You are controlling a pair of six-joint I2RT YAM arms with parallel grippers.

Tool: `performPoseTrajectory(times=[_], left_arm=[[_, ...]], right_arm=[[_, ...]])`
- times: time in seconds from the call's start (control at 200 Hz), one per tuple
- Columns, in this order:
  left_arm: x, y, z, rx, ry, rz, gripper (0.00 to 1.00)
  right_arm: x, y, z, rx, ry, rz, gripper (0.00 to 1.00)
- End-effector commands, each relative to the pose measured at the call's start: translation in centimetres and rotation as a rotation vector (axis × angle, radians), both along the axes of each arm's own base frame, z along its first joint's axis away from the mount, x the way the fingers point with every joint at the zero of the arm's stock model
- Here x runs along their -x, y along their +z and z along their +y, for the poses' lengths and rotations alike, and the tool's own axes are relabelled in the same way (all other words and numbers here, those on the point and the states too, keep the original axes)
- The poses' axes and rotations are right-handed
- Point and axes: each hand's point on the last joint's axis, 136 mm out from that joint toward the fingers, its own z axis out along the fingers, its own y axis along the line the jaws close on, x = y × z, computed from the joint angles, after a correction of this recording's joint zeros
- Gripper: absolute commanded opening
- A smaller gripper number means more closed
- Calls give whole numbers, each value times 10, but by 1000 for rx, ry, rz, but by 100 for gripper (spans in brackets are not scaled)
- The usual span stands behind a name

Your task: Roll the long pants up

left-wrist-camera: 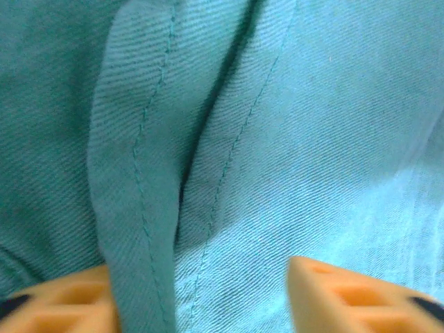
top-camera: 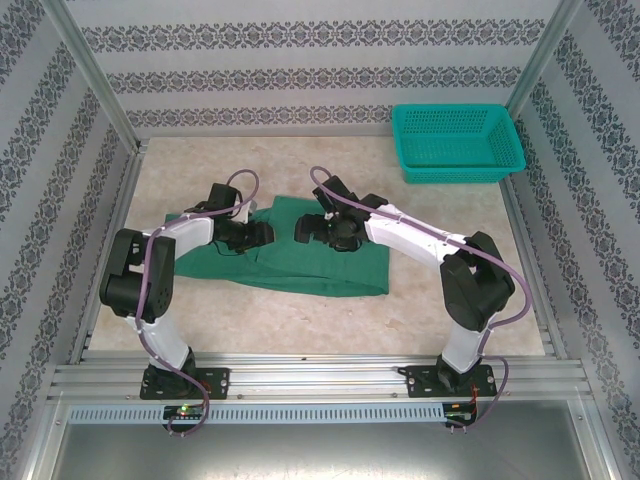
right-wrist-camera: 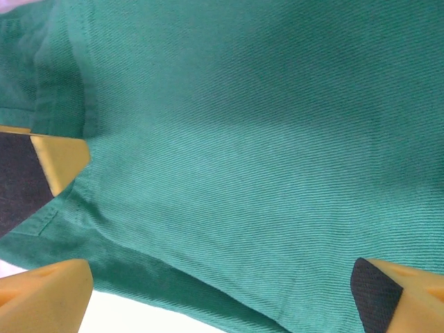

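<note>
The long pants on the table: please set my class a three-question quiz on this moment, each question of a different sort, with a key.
1. True or false: the long pants lie inside the teal basket.
2. Where does the basket stand? A: at the far right corner of the table; B: at the near left corner; C: between the two arms.
3. Fill in: in the left wrist view, a stitched ___ of cloth rises between the fingers of the left gripper.
Key: 1 false; 2 A; 3 fold.
</note>
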Motion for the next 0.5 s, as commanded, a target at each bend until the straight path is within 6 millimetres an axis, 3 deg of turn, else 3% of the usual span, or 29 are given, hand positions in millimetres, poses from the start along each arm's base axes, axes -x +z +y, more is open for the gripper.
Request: performPoseTrajectory(times=[0.0, 0.05, 0.11, 0.225, 0.495], left_arm=[[-1, -5, -8, 16, -35, 5, 24], [0, -9, -8, 4, -39, 22, 0], [0, -7, -5, -8, -29, 12, 0], [-1, 16, 5, -49, 5, -51, 0], [5, 111, 52, -178, 113, -217, 0]], right_arm=[[1, -13, -5, 1, -22, 32, 97], [0, -14, -8, 5, -29, 32, 97], [-1, -14, -11, 1, -41, 31, 97], [-6, -12, -20, -1, -66, 23, 97], [-19, 7, -45, -3, -108, -22, 97]])
